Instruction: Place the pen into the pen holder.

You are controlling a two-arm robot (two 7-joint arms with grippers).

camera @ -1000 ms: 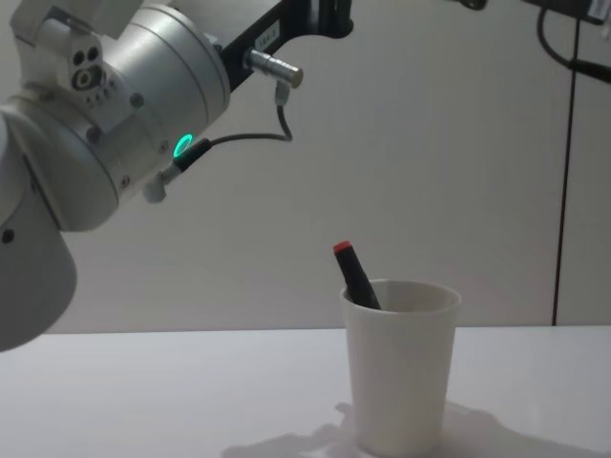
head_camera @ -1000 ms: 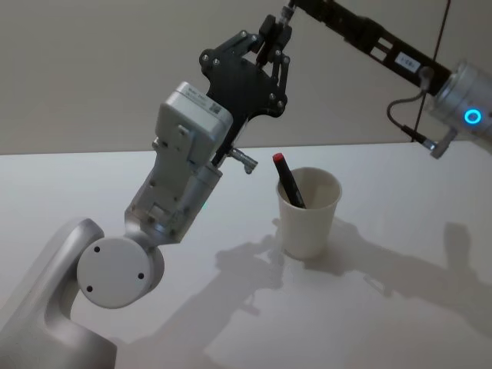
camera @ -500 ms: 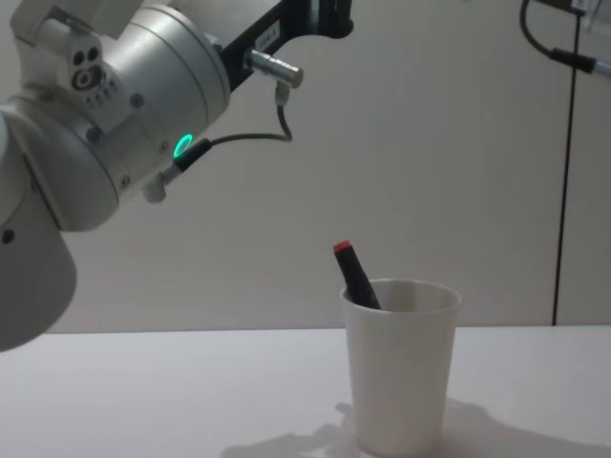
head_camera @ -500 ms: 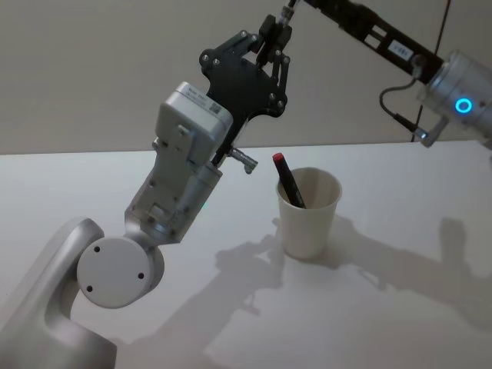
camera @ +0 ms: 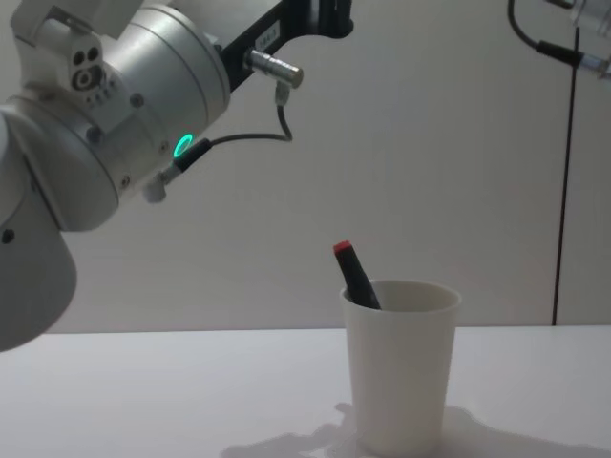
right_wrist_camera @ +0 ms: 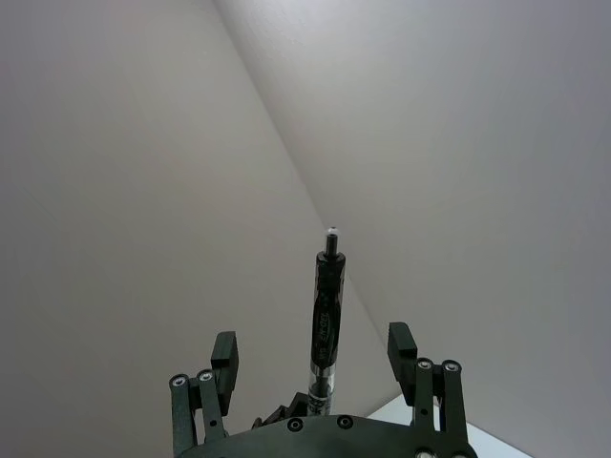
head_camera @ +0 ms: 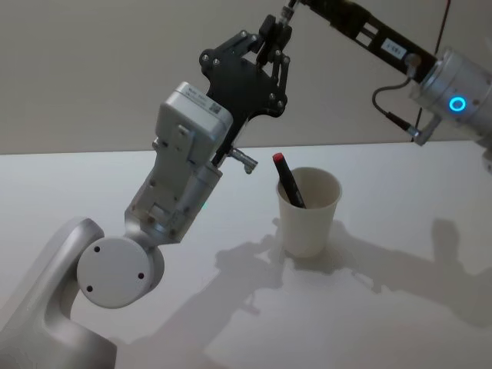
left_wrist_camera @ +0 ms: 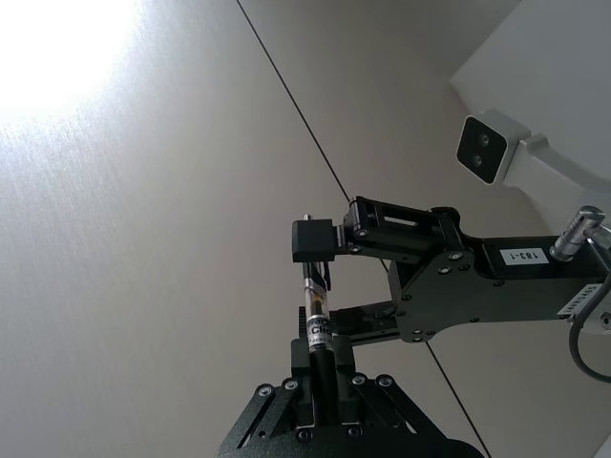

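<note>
Two grippers are met high up, at twelve o'clock of the pen holder (head_camera: 309, 219). The left gripper (left_wrist_camera: 320, 367) is clamped on a black pen (left_wrist_camera: 316, 324), and the right gripper (right_wrist_camera: 313, 345) is spread wide around it without touching. A red-capped pen (head_camera: 287, 181) is already lodged in the holder, leaning to eleven o'clock. The raised pen is judged yet to be delivered.

My left pincer (head_camera: 277, 32) looks like matt black metal plate, studded with bright screws (left_wrist_camera: 288, 385). My arm casing (head_camera: 181, 154) is smooth, satin grey plastic. The pen holder (head_camera: 309, 211) is matt white paper. The table (head_camera: 400, 323) is smooth, matt white.
</note>
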